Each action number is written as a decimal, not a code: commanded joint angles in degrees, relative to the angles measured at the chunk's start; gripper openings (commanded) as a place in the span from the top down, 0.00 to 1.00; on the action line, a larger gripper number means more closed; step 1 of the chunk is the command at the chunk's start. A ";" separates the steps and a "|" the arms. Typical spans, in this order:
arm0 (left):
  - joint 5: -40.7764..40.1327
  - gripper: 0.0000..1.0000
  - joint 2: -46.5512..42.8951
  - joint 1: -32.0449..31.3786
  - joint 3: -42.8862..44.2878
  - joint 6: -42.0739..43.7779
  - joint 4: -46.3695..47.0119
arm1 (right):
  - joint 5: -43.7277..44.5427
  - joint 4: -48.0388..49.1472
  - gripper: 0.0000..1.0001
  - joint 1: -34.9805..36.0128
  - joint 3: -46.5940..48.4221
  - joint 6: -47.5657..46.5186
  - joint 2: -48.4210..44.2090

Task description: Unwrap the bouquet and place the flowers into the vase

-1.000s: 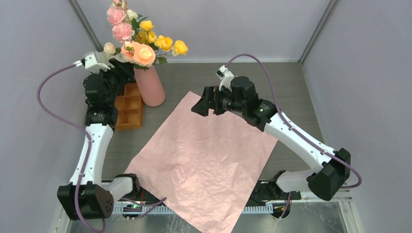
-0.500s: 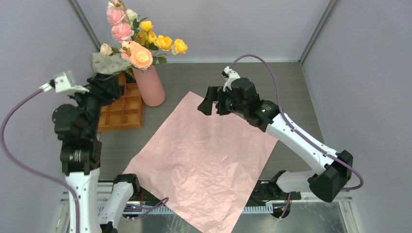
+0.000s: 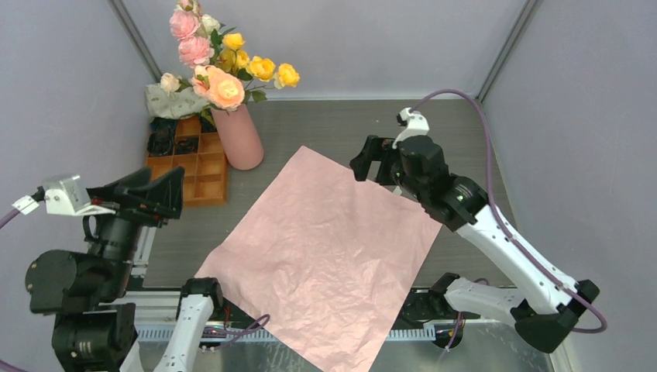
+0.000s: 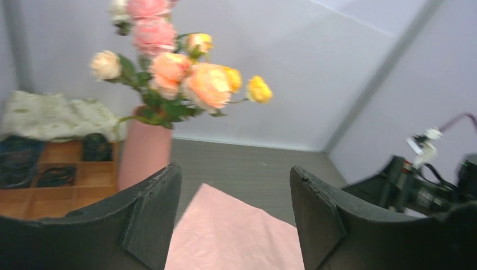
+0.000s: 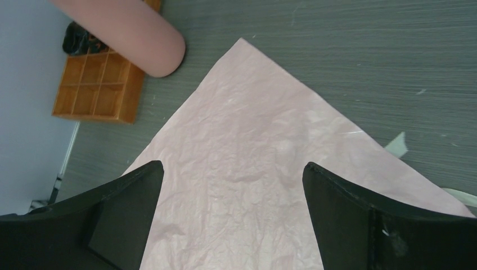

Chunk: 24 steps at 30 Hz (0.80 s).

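The flowers [image 3: 225, 66] stood upright in the vase [image 3: 239, 139] at the far left, their stems running straight down into its mouth, just right of the orange compartment tray [image 3: 203, 186]. The left gripper [image 4: 233, 180] hung at the near left, jaws apart and empty, with the vase farther off and to its right. The right gripper [image 5: 232, 169], jaws wide and empty, hovered over the far corner of the flat pink wrapping paper [image 3: 325, 248], well apart from the vase. The left arm looked the nearer, and the task appeared done.
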 commanded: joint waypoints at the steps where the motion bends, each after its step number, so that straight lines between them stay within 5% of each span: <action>1: 12.80 0.30 -1.21 -4.04 1.56 -8.29 -0.78 | 14.02 -5.74 0.01 -0.17 -1.83 2.28 -8.13; 5: 11.30 0.30 -5.51 -6.42 -2.33 -12.66 -0.91 | 19.64 -10.64 0.00 -0.20 -4.12 4.82 -15.35; 11: -0.86 0.30 -9.40 -8.65 1.64 -8.02 -11.68 | 23.61 -15.29 0.00 -0.26 -5.85 6.63 -22.54; 24: -7.48 0.29 -10.23 -10.07 5.86 -5.11 -15.80 | 25.07 -16.88 0.00 -0.18 -6.74 8.26 -25.85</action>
